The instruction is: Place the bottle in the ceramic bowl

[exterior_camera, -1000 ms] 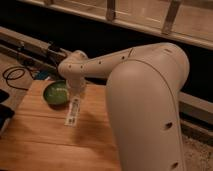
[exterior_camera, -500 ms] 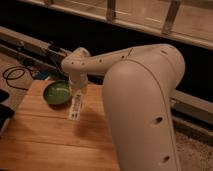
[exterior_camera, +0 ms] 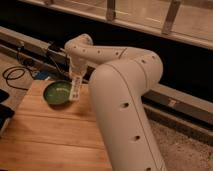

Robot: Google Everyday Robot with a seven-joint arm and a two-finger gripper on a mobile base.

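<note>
The green ceramic bowl (exterior_camera: 57,93) sits on the wooden table (exterior_camera: 50,135) near its far left corner. The slim white bottle (exterior_camera: 75,89) hangs upright with its lower end at the bowl's right rim. My gripper (exterior_camera: 76,76) is just above it, at the end of the big white arm (exterior_camera: 120,80), shut on the bottle's top. The bowl's inside looks green and shiny and holds nothing.
Black cables (exterior_camera: 15,75) lie on the floor left of the table, with a small blue object (exterior_camera: 42,75) behind the bowl. A dark object (exterior_camera: 5,111) is at the table's left edge. A metal rail and ledge (exterior_camera: 170,95) run behind. Speckled floor (exterior_camera: 185,145) is at right.
The gripper has carried the bottle up and away from the table's middle, to the bowl's right rim. The arm has swung back with it. The bowl has not moved.
</note>
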